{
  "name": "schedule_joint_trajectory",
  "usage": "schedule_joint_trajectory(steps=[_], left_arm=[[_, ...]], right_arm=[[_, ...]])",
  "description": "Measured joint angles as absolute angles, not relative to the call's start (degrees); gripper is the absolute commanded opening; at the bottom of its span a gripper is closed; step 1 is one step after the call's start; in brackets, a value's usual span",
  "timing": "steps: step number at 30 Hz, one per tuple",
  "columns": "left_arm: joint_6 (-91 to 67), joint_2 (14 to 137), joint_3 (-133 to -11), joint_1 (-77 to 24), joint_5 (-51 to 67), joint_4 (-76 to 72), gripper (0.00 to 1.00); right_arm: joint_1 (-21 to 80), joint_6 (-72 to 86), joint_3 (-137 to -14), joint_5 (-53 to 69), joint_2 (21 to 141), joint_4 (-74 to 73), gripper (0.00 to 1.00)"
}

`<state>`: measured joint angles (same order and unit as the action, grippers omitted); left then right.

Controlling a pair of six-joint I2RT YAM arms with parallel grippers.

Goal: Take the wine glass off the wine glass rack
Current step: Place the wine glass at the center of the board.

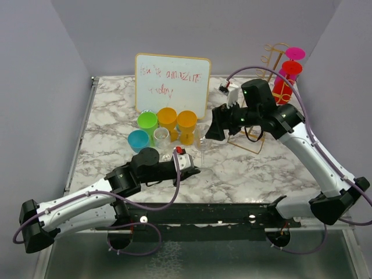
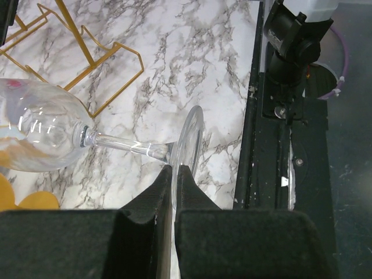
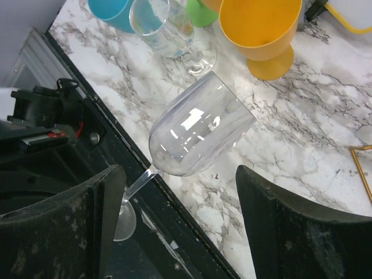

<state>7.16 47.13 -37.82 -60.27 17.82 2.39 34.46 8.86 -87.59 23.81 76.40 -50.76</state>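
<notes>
- While the left tool (image 2: 174, 172) pinches the thin foot of the clear wine glass (image 2: 46, 135), the glass sits off the hooks, near the base of the gold wine glass rack (image 2: 119, 47).
- Right tool (image 3: 177, 177) stands spread either side of the bowl, apparently not touching.
- That edge grip looks slight: move slowly, steer clear of the orange cup (image 3: 261, 29), and seat the foot flat on the worktop (image 2: 197, 70) before letting go.

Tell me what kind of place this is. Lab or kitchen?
Probably a robot lab test cell, not a home: plain grey walls boxing in a marble-patterned tabletop, a white handwritten whiteboard propped at the back, and coloured plastic goblets staged in a cluster.
</notes>
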Motion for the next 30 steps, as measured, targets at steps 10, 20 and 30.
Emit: schedule_joint_trajectory(steps=[10, 20, 30], left_arm=[[14.39, 44.64, -34.46, -61.28, 17.61, 0.62, 0.00], [24.60, 38.87, -29.32, -61.63, 18.76, -0.12, 0.00], [30.26, 34.87, -27.92, -61.65, 17.63, 1.23, 0.00]], right_arm=[[34.54, 5.85, -93.93, 24.88, 84.62, -51.20, 0.91], [34.54, 5.17, -95.66, 29.45, 87.07, -51.18, 0.86], [34.50, 1.58, -98.37, 41.17, 89.60, -52.42, 0.75]])
